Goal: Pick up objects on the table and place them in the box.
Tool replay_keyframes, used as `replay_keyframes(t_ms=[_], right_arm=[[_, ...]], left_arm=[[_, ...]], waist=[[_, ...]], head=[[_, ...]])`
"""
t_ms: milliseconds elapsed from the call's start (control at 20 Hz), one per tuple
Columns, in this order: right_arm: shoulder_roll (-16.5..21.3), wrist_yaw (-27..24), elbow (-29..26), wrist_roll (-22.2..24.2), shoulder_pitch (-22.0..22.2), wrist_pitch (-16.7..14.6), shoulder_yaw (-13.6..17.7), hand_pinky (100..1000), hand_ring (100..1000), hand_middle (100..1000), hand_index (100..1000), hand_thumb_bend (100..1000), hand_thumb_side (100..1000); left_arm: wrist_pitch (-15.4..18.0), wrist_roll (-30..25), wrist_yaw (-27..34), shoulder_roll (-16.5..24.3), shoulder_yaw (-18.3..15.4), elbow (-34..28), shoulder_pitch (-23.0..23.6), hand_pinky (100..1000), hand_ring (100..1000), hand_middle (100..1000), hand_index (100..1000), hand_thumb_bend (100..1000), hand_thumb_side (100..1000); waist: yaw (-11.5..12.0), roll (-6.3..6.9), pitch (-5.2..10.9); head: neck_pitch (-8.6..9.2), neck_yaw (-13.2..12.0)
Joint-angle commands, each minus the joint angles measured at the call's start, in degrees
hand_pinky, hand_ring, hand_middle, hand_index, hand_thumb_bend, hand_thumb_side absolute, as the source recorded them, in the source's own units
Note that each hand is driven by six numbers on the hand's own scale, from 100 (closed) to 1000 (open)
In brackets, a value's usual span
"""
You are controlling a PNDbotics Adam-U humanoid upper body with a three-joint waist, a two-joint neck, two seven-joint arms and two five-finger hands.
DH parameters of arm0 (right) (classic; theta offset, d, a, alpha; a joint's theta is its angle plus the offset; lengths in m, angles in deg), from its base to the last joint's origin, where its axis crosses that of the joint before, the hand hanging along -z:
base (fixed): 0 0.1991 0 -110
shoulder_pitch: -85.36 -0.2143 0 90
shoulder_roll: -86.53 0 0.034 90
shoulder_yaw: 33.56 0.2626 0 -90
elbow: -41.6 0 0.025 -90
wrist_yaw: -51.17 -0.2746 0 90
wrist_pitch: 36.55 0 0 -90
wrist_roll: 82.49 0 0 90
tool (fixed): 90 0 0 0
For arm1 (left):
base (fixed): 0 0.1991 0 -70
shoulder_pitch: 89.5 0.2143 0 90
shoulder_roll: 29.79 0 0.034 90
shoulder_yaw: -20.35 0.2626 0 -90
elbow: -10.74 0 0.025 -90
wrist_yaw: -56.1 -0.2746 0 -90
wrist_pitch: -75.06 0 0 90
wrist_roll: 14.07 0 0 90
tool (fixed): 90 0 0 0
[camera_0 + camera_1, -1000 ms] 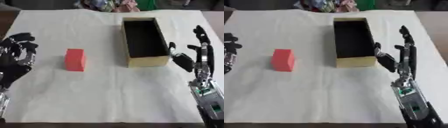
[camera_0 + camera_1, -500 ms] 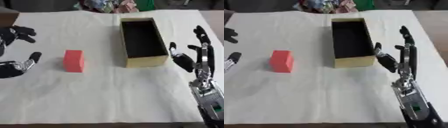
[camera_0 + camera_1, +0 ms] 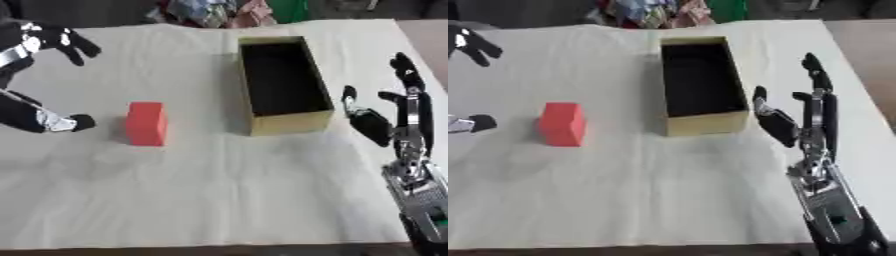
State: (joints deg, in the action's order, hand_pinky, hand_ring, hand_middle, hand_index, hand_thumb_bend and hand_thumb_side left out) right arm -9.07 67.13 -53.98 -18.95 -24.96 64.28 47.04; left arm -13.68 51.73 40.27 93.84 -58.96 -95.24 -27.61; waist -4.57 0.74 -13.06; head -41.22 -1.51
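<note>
The left hand [image 3: 35, 80] is spread wide at the left of the white cloth-covered table [image 3: 219, 190], its fingers [image 3: 74, 42] fanned out high and away, its thumb [image 3: 77, 122] low and pointing toward the work. Nothing is in it. Just beyond that thumb tip, apart from it by a small gap, stands the small red rectangular block [image 3: 146, 123], upright on the cloth and touched by nobody. The upper fingers sit well above and behind the block, so it lies off the open mouth of the hand, not yet between thumb and fingers.

Over on the other side, the right hand [image 3: 798, 125] stands idle, fingers straight and pointing up, thumb angled toward the open tan cardboard box with the dark inside [image 3: 282, 82]. It holds nothing and rests just beside the box's near right corner, not touching it as far as I can make out.

The box looks empty, so by my reading the task is at its very start: this is the reach for the one object on show, with the grasp not yet made. What the next move calls for, I'd say, is bringing the left hand across so the block sits between thumb and fingers, then closing on its two long faces. After that comes a lift and a carry rightward to the box, which lies well apart from the thumb, past the block.
</note>
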Motion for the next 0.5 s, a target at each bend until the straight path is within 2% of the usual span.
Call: replay_keyframes(t_ms=[50, 300, 500], right_arm=[[1.16, 0.25, -0.68, 0.21, -0.4, -0.07, -0.05, 755, 1000, 915, 1000, 289, 100], [1.11, 0.2, -0.55, 0.25, -0.3, -0.16, -0.25, 754, 1000, 914, 1000, 288, 100], [1.02, 0.12, -0.46, 0.25, -0.28, -0.24, -0.33, 754, 1000, 915, 1000, 286, 100]], left_arm=[[-0.76, -2.4, -2.49, 1.13, 2.01, 2.48, -3.5, 823, 706, 734, 857, 606, 220], [-0.67, -5.2, -6.87, -1.8, 6.04, 8.53, -8.7, 808, 687, 730, 863, 635, 242], [0.39, -6.89, -9.29, -4.55, 8.12, 13.2, -11.06, 806, 683, 715, 865, 647, 251]], waist=[[-0.13, 0.22, 1.18], [-0.4, 0.42, 1.39], [-0.55, 0.47, 1.39]], head=[[-0.34, -0.38], [-0.47, -0.58], [-0.52, -0.54]])
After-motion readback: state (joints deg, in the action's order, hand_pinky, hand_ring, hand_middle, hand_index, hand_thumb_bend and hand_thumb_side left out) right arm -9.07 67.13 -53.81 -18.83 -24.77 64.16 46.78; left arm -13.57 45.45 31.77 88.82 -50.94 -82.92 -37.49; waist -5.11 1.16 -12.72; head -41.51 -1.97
